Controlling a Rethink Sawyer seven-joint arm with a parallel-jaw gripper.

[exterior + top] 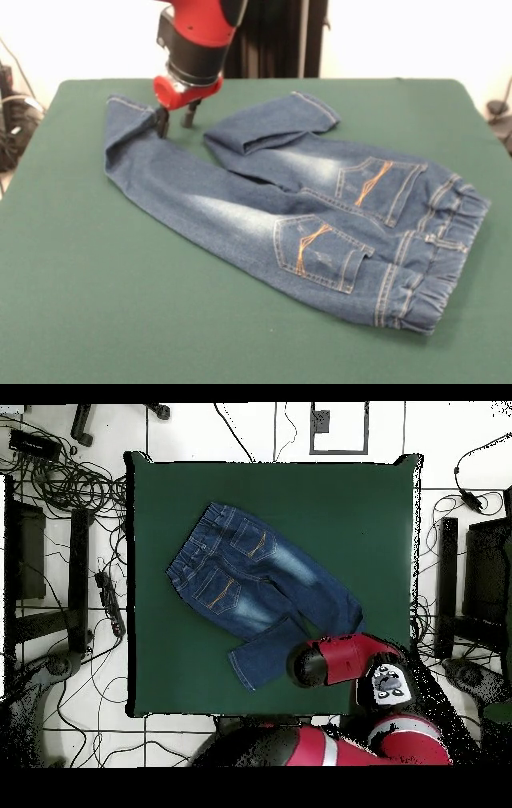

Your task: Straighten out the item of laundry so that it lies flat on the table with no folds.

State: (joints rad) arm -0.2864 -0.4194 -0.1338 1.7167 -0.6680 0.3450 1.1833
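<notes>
Tool (pixel 175 119) down at the folded-back hem of one leg, fingers a little apart and astride the fold, no firm hold visible; jeans (pixel 296 208) back-up mid-table (pixel 96 312), long axis slanting away from tool toward waistband, second leg beside tool.

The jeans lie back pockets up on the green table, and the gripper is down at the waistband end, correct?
Not the waistband. In the front view the gripper is down at a leg cuff of the jeans, opposite the waistband. Back pockets up on the green table is right.
</notes>
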